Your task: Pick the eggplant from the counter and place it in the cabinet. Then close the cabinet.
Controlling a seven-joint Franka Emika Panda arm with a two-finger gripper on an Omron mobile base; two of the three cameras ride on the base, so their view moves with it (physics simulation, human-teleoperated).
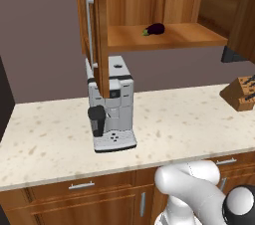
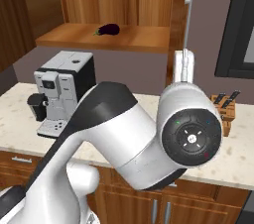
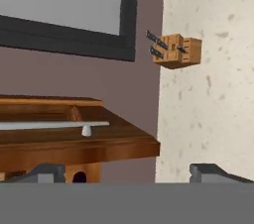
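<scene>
Fingertips [image 3: 47, 172] spread wide, nothing held | cabinet door [image 3: 74, 136] lies just beyond them, long handle [image 3: 52, 125] crosswise; eggplant [image 1: 155, 29] already shelved in cabinet [image 1: 164, 35]

- The eggplant [image 1: 155, 29] is glossy dark purple, almost black, with a small green stem end.
- The cabinet [image 1: 149, 5] is reddish-brown wood with streaky grain; its bar handle [image 1: 89, 30] is silver.
- The tabletop [image 1: 189, 124] is beige stone with darker speckles and a pale edge.
- The drawers [image 1: 82, 194] beneath are brown wood with silver handles.
- The coffee machine [image 1: 110, 104] is silver-grey and black.
- The knife block [image 1: 242, 94] is light brown wood, with black knife handles.
- The wall [image 1: 45, 45] is dull mauve-brown.
- The hand [image 3: 126, 173] has dark grey fingertips.
</scene>
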